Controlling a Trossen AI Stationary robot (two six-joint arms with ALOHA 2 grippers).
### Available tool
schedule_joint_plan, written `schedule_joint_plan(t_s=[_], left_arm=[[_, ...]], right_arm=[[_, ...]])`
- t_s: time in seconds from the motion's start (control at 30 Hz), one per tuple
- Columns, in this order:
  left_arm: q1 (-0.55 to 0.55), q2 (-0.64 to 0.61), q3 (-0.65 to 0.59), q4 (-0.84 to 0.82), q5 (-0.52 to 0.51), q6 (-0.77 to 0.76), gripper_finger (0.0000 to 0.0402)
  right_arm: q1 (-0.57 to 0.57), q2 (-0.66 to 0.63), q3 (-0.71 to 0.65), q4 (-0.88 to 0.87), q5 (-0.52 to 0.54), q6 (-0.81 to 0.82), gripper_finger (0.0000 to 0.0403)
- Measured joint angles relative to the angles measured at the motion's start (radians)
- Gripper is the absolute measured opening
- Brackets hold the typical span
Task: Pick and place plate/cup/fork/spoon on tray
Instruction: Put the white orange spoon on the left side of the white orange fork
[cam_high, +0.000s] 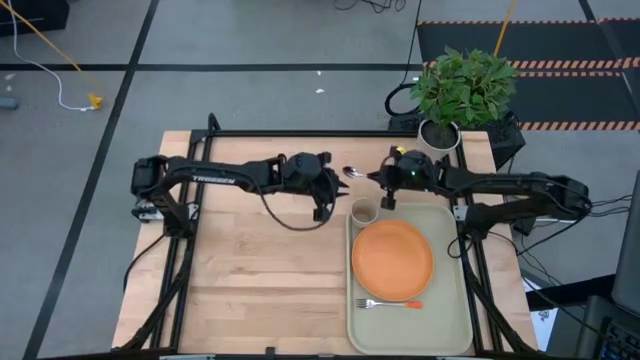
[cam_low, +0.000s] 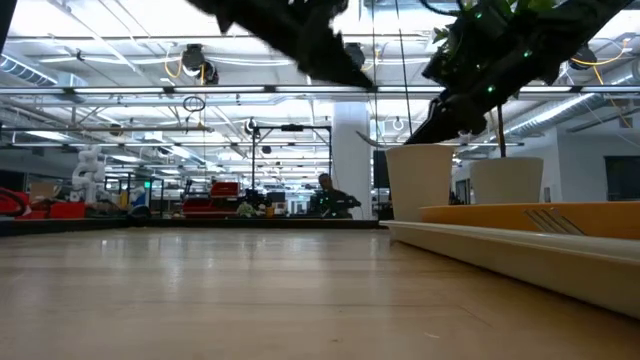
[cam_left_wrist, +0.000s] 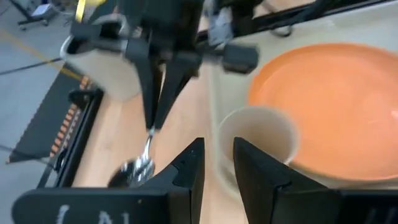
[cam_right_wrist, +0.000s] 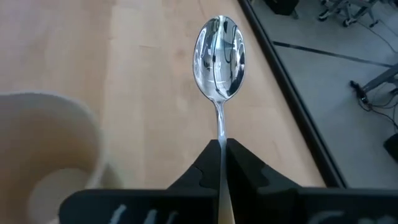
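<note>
My right gripper (cam_right_wrist: 222, 149) clamps one spoon (cam_right_wrist: 219, 59) beside tray (cam_high: 455, 320) | on tray: one cup (cam_high: 363, 211), plate (cam_high: 392, 258), fork (cam_high: 390, 303) | left gripper (cam_left_wrist: 217, 163) part-open, empty.

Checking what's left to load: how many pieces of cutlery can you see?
2. The fork lies on the tray beside the plate; the spoon is clamped in the right claw, above the table, off the tray.

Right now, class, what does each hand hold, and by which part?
The right hand is shut on the spoon, pinching its handle, bowl pointing left. The left hand holds nothing, beside the cup.
</note>
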Motion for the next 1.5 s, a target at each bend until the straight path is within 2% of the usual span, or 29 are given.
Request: schedule_joint_plan(t_s=[0.1, 0.17, 0.43, 0.6, 0.83, 1.03, 1.23, 1.5], left_arm=[[-0.06, 0.0, 0.069, -0.051, -0.04, 0.025, 0.0092], [-0.094, 0.0, 0.094, -0.055, -0.061, 0.039, 0.0109], [-0.148, 0.003, 0.099, -0.022, -0.154, -0.026, 0.0234], [-0.18, 0.036, 0.099, -0.007, -0.196, -0.071, 0.0278], [-0.21, 0.066, 0.098, -0.036, -0.212, -0.14, 0.0268], [-0.25, 0.097, 0.099, -0.013, -0.259, -0.149, 0.0241], [-0.261, 0.105, 0.099, -0.014, -0.259, -0.211, 0.0238], [-0.262, 0.125, 0.099, -0.038, -0.185, -0.252, 0.0241]], right_arm=[[0.061, -0.029, 0.0, -0.028, 0.046, 0.025, 0.0], [0.105, -0.042, 0.0, -0.049, 0.077, 0.043, 0.0], [0.291, -0.049, 0.029, -0.101, 0.177, 0.119, 0.0], [0.398, -0.049, 0.036, -0.108, 0.214, 0.183, 0.0], [0.52, -0.045, 0.037, -0.097, 0.314, 0.278, 0.0], [0.592, -0.041, 0.037, -0.092, 0.344, 0.346, 0.0], [0.648, -0.032, 0.037, -0.08, 0.365, 0.377, 0.0], [0.67, 0.029, 0.04, -0.014, 0.365, 0.379, 0.0]])
